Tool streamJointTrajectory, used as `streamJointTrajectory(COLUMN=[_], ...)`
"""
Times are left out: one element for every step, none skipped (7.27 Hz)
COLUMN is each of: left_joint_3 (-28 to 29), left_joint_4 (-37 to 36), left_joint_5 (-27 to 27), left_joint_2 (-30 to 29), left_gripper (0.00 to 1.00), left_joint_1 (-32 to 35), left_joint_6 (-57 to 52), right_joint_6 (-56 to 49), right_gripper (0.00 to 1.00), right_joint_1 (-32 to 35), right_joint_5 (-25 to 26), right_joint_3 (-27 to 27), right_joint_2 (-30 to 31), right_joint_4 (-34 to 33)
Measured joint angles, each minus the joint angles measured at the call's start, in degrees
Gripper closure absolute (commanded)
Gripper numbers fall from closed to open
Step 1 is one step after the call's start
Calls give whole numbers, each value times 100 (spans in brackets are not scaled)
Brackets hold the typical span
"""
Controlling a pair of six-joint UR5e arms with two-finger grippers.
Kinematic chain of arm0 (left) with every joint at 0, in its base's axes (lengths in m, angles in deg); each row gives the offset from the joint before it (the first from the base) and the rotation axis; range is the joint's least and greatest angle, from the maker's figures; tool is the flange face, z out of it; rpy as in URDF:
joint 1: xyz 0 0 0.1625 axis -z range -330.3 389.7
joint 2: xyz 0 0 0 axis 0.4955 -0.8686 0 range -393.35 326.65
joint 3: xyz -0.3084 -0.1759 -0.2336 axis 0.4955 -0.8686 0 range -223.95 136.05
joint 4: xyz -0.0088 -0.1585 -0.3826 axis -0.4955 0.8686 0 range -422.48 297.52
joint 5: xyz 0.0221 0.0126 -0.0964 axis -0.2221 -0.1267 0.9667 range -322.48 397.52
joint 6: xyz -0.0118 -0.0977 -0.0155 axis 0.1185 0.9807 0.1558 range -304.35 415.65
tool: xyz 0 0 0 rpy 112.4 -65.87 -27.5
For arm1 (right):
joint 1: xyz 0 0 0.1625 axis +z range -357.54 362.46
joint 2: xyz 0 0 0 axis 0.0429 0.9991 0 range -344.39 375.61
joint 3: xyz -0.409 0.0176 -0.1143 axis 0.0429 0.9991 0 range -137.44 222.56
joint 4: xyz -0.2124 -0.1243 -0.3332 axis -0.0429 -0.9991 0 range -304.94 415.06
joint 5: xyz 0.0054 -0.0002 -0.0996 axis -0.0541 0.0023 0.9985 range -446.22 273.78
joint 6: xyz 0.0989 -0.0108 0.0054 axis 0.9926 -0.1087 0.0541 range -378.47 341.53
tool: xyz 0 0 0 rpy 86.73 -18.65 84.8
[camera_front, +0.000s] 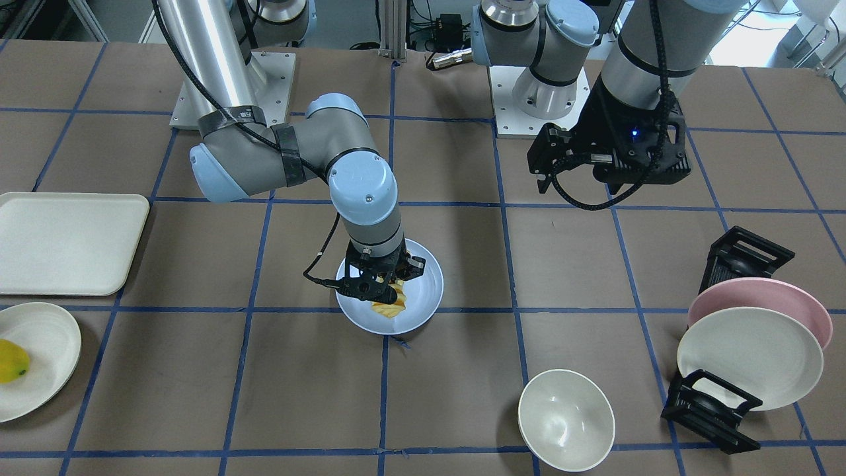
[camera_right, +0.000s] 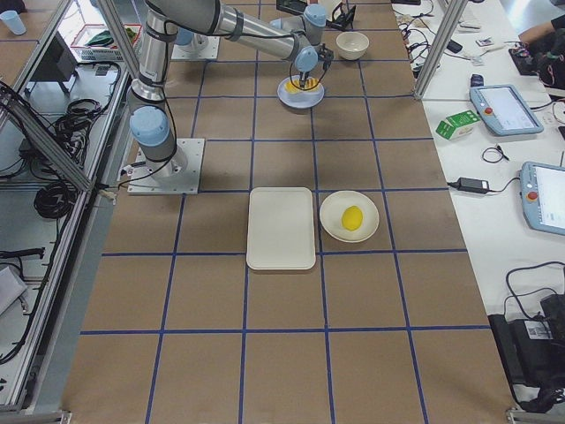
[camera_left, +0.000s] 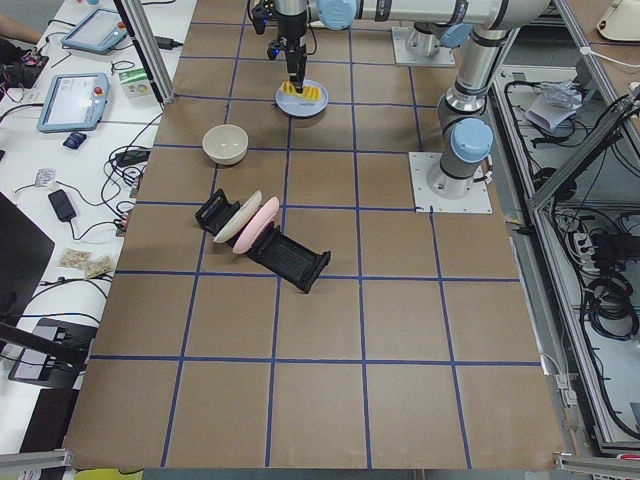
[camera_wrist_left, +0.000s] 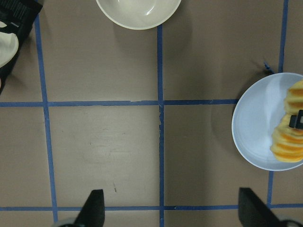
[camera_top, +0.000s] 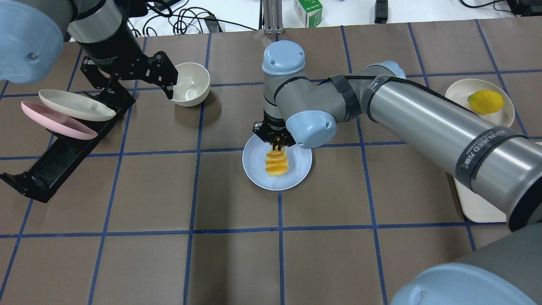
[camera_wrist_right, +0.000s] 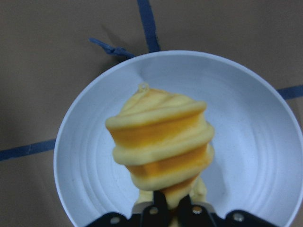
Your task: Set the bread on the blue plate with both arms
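Note:
The bread (camera_top: 276, 163), yellow-orange with pale grooves, hangs over the blue plate (camera_top: 258, 169) at the table's middle. My right gripper (camera_top: 277, 144) is shut on its middle, and the right wrist view shows the fingertips (camera_wrist_right: 156, 210) pinched on the bread (camera_wrist_right: 161, 137) above the plate (camera_wrist_right: 246, 142). I cannot tell whether its lower end touches the plate. My left gripper (camera_top: 169, 82) is open and empty, raised beside the white bowl. Its fingers (camera_wrist_left: 94, 208) stand wide apart, with the plate (camera_wrist_left: 253, 127) off to the side.
A white bowl (camera_top: 191, 84) stands near my left gripper. A black dish rack (camera_top: 63, 148) holds a pink plate (camera_top: 55, 123) and a cream plate (camera_top: 76, 106). A cream tray (camera_front: 66, 241) and a cream plate with a yellow fruit (camera_front: 12, 360) lie on my right side.

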Motion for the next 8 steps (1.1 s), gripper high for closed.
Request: streamJointTrajectory(left_joint_3=[-4, -12, -20, -33, -54, -72, -77, -77], left_joint_4=[-5, -13, -22, -26, -28, -29, -31, -62], left_joint_5=[-14, -19, -13, -10, -10, -13, -17, -17], left_joint_2=[34, 69, 73, 72, 82, 99, 118, 131], left_gripper=[0, 0, 0, 0, 0, 0, 0, 0], left_joint_1=[104, 160, 185, 197, 200, 202, 203, 204], left_joint_6=[2, 8, 44, 121, 185, 214, 222, 237], right_joint_6=[9, 15, 16, 13, 12, 11, 5, -29], right_gripper=[0, 0, 0, 0, 0, 0, 0, 0], right_joint_1=[0, 0, -2, -10, -17, -30, -72, -166], right_joint_5=[-30, -44, -28, 17, 45, 56, 63, 93], right_joint_3=[-104, -169, -207, -219, -206, -179, -155, -121], right_joint_2=[-3, -5, 7, 35, 77, 147, 269, 461], right_joint_4=[-215, -304, -324, -325, -320, -295, -228, -64])
